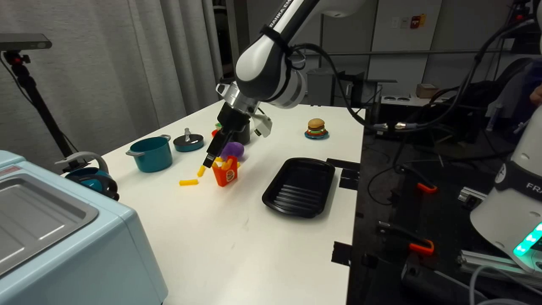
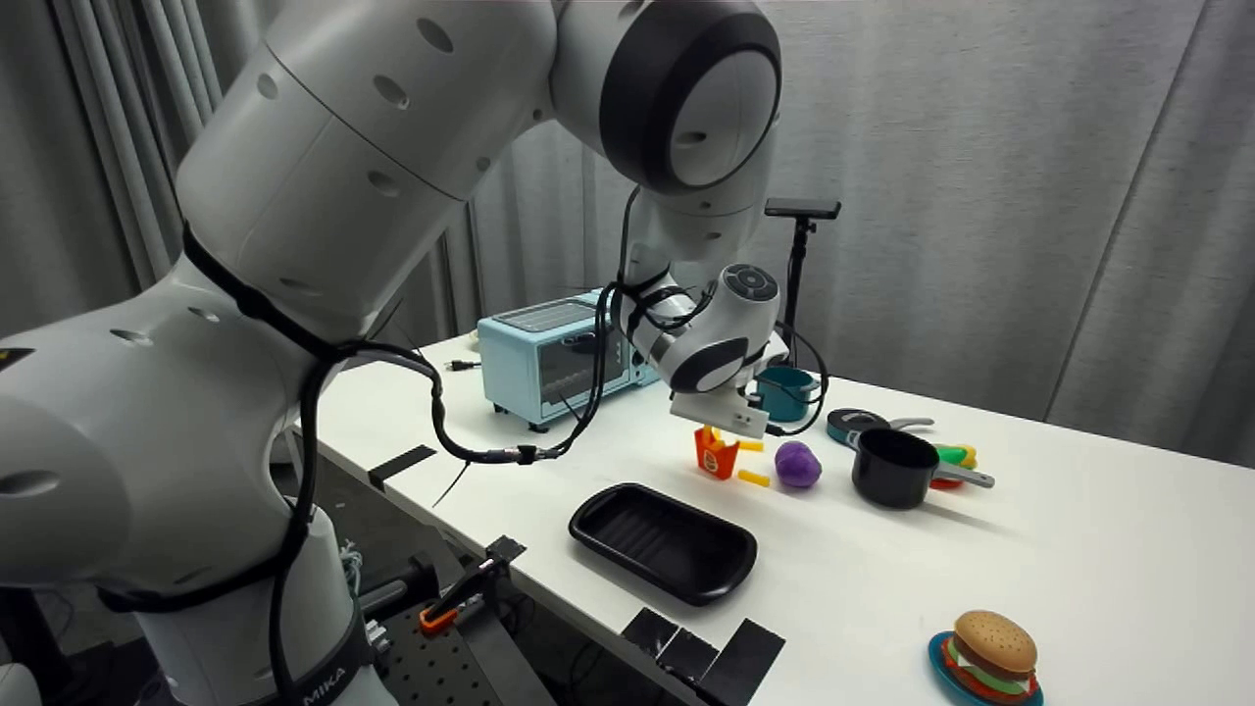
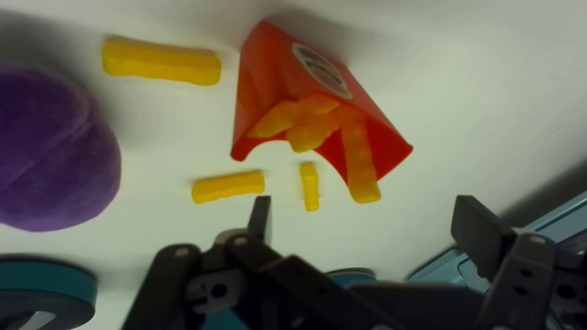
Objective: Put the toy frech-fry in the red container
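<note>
Hanging over the white surface (image 1: 254, 254), the pincer (image 3: 370, 224) has its two jaws spread apart, near the red container (image 3: 286, 81). That container stands upright with several yellow fries (image 3: 359, 153) in its mouth. Three loose toy fries (image 3: 228, 186) lie on the surface beside it, one of them between it and a purple toy (image 3: 55, 151). A black tray (image 1: 300, 184) sits near the container.
</note>
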Motion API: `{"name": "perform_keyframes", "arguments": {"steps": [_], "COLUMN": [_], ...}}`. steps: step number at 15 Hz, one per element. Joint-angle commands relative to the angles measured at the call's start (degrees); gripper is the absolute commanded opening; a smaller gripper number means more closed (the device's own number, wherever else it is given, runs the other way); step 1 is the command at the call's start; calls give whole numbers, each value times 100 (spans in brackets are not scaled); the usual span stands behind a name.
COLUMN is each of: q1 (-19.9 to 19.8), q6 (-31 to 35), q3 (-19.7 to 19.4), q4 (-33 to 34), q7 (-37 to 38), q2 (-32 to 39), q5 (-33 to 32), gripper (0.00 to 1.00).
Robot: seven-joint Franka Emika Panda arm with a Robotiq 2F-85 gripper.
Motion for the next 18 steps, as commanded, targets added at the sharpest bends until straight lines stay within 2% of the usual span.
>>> {"name": "perform_keyframes", "arguments": {"steps": [1,5,6,18], "q1": [-79,-175,-46,-91], "q6": [76,-138,-3,-5], "q3": [41,61,3,2], "q4": [-17,38,50,57], "q7": [228,189,231,223], "q2": [11,-119,-3,-29], "q5": [-243,-301,-290,-324], "gripper": [100,100,100,100]}}
